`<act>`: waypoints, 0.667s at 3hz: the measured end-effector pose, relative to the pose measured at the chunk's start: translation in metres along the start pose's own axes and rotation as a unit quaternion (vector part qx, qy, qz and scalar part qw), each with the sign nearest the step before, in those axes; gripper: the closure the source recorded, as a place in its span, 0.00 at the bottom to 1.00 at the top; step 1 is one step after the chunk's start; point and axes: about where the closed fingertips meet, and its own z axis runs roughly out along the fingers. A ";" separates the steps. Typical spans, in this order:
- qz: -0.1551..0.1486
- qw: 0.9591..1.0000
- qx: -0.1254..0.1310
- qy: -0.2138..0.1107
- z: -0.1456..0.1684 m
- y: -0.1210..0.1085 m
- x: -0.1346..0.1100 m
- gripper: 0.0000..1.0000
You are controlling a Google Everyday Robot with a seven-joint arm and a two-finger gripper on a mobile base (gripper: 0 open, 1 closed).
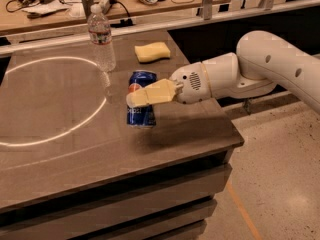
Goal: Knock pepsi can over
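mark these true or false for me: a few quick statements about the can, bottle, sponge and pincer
1. The pepsi can lies on its side. False: it stands on its base on the table.
2. The pincer is across the front of the can. True.
3. The water bottle stands upright, farther back than the can. True.
4. The yellow sponge sits on top of the can. False: it lies on the table behind the can.
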 end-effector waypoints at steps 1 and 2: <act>0.047 0.999 0.028 0.000 -0.012 -0.006 0.005 1.00; 0.064 0.996 0.069 0.004 -0.024 -0.009 0.002 0.82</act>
